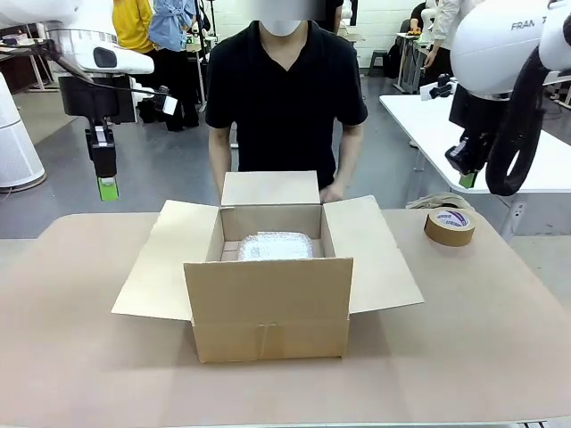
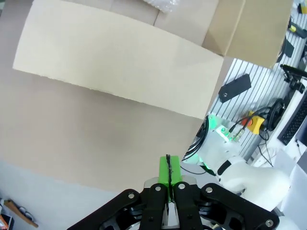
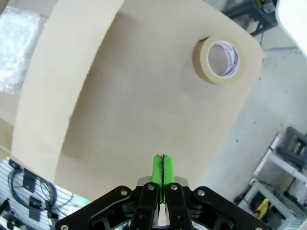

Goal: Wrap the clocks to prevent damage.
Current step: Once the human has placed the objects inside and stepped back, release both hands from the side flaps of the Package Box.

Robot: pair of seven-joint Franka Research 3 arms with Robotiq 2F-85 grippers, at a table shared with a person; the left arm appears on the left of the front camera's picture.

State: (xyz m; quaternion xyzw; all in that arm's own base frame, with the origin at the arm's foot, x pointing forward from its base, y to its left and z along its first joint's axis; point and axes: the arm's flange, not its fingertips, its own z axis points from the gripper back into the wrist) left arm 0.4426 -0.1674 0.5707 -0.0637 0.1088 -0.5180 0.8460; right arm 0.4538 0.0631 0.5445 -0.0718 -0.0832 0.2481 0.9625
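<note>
An open cardboard box (image 1: 268, 303) stands mid-table with its flaps spread. Inside it, toward the back, lies a bundle wrapped in bubble wrap (image 1: 275, 246); the clocks themselves are hidden. The bubble wrap (image 3: 17, 48) also shows in the right wrist view, beside the box's right flap (image 3: 67, 76). My left gripper (image 1: 107, 187) hangs shut and empty, high above the table's left side; in the left wrist view its green pads (image 2: 169, 171) are pressed together clear of the box's left flap (image 2: 120, 67). My right gripper (image 1: 467, 179) hangs shut and empty above the table's right side.
A roll of brown packing tape (image 1: 449, 226) lies on the table right of the box, also seen as the tape roll (image 3: 218, 60) from the right wrist. A person in black (image 1: 285, 98) stands at the far edge behind the box.
</note>
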